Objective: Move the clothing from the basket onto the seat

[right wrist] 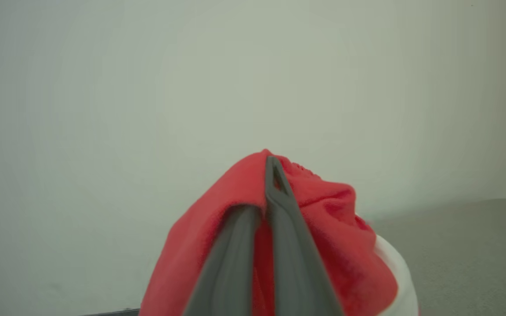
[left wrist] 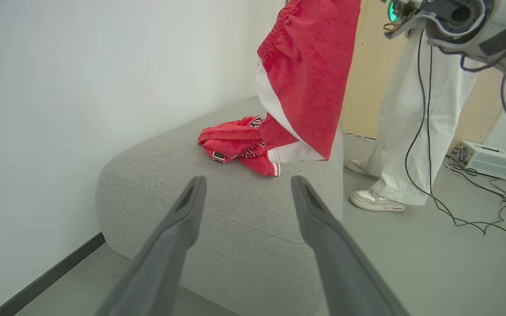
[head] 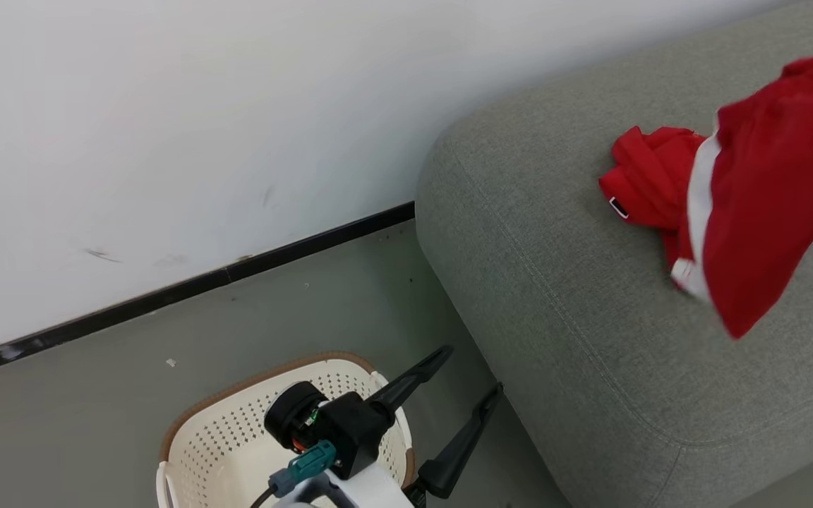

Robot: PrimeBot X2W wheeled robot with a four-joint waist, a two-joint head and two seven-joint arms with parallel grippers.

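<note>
Nearest my head camera is the left gripper (head: 471, 368), low in the frame above the basket (head: 223, 451), its two long fingers spread wide with nothing between them. From its own wrist I look straight through that gap at the corner of the seat (head: 590, 339). The right gripper (right wrist: 268, 175) has its jaws pinched tight on a fold of red cloth, which bulges up around both fingers. That is the hanging garment (head: 773, 204), red with a white stripe down its side. It dangles in the air over the seat, and I can't tell whether its lowest hem brushes the cushion. Just beside it, toward the wall (head: 166, 141), the crumpled garment (head: 650, 176) lies bunched on the grey fabric, so one piece is already delivered. What I can see of the basket's inside is bare perforated plastic, though the left wrist covers part of it. I judge I'm on the last carry, at the point of setting down. The next move calls for lowering the right arm until the cloth pools on the cushion, well in from the rounded edge. Then I open the jaws and lift straight up, so the fabric doesn't snag on a finger and get dragged off. A person (left wrist: 411, 131) in white trousers stands on the floor (left wrist: 433, 254) beyond the seat, so I'd make that swing a small one.
</note>
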